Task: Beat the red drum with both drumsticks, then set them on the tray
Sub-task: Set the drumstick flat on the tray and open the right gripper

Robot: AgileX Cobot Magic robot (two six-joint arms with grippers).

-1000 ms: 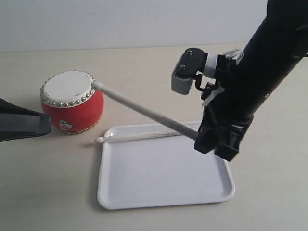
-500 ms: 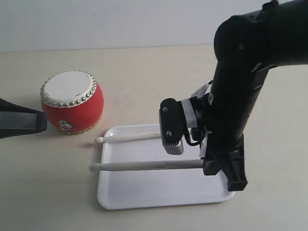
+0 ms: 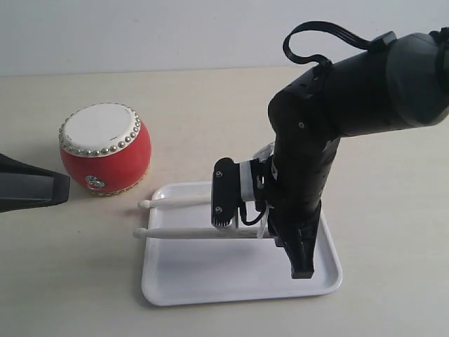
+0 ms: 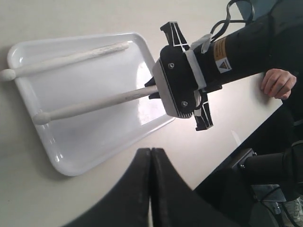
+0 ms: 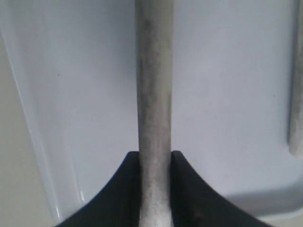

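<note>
Beige matte worktop [image 3: 210, 98] is seen, backed by a plain pale wall [image 3: 140, 28]. Red drum [image 3: 105, 149] is placed far left. White tray [image 3: 210, 284] is set near centre, with one drumstick [image 3: 179, 202] laid along its far rim. Second drumstick [image 3: 186, 232] is clamped by right gripper [image 3: 270, 235] low over the tray. Left gripper [image 3: 63, 187] is pressed together, empty, at the left edge.

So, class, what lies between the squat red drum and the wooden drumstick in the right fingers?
The second pale wooden drumstick, lying along the white plastic tray's edge nearest the drum; the exterior view shows it.
</note>
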